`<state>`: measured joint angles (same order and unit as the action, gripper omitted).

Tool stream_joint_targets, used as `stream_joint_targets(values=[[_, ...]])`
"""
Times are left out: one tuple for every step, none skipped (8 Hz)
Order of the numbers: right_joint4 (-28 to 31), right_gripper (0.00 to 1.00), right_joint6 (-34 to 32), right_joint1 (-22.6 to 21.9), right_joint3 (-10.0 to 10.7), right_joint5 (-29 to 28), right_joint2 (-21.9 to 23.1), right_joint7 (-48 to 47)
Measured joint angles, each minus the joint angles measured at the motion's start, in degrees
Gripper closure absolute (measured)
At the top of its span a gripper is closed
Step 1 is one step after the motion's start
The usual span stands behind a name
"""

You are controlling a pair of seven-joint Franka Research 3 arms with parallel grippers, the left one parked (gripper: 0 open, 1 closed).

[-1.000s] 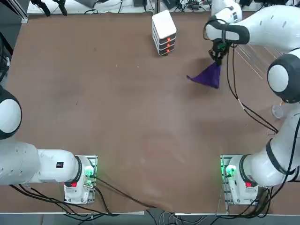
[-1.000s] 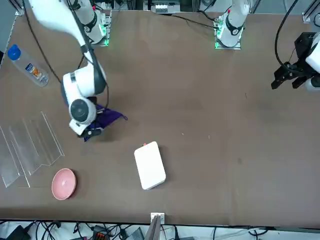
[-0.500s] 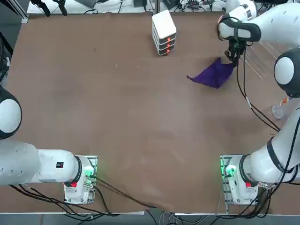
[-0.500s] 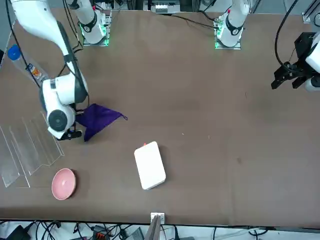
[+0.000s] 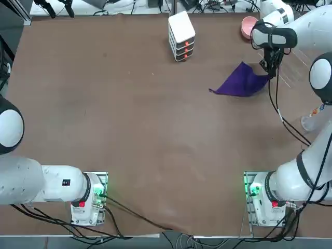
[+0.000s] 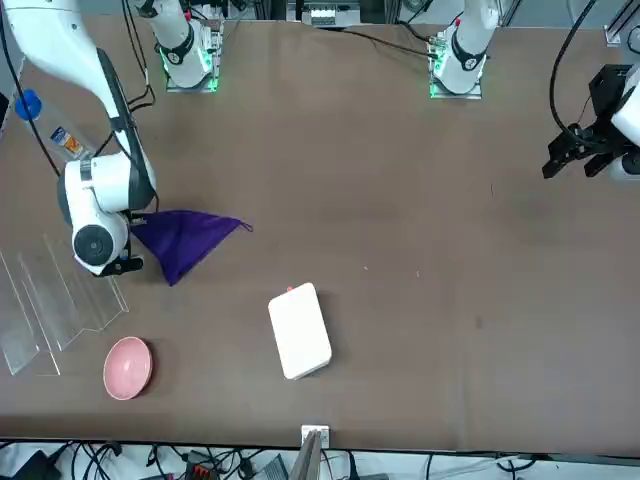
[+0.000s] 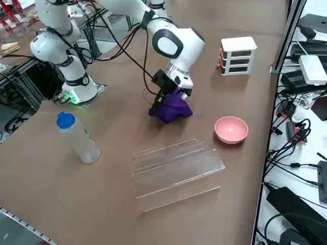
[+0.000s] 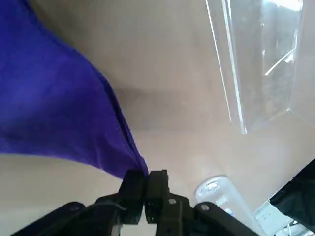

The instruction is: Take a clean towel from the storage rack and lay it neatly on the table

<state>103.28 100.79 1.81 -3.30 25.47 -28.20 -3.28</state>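
Deep purple cloth towel (image 8: 59, 98) spreads to a triangular shape.
Black two-finger right gripper (image 8: 146, 179) clamps one corner.

Bright, even light covers the brown tabletop (image 5: 155, 129) — a soft shadow edges the pink bowl (image 6: 127, 368), 8 o'clock in the front view. Glare whitens the clear storage rack (image 8: 266, 54); the right gripper (image 5: 271, 75), 2 o'clock from above, looks almost black.

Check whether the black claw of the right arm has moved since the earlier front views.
Yes: the claw has moved towards the clear plastic rack, away from the white box.
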Motion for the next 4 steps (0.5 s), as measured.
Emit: stream_joint_targets(values=[[0.3, 0.93, 0.1, 0.6, 0.0, 0.0, 0.0, 0.1], [0.4, 0.92, 0.2, 0.8, 0.0, 0.0, -0.2, 0.1], [0.5, 0.75, 0.3, 1.0, -0.1, 0.0, -0.5, 0.1], [0.5, 0.58, 0.5, 1.3, -0.1, 0.0, -0.7, 0.1]])
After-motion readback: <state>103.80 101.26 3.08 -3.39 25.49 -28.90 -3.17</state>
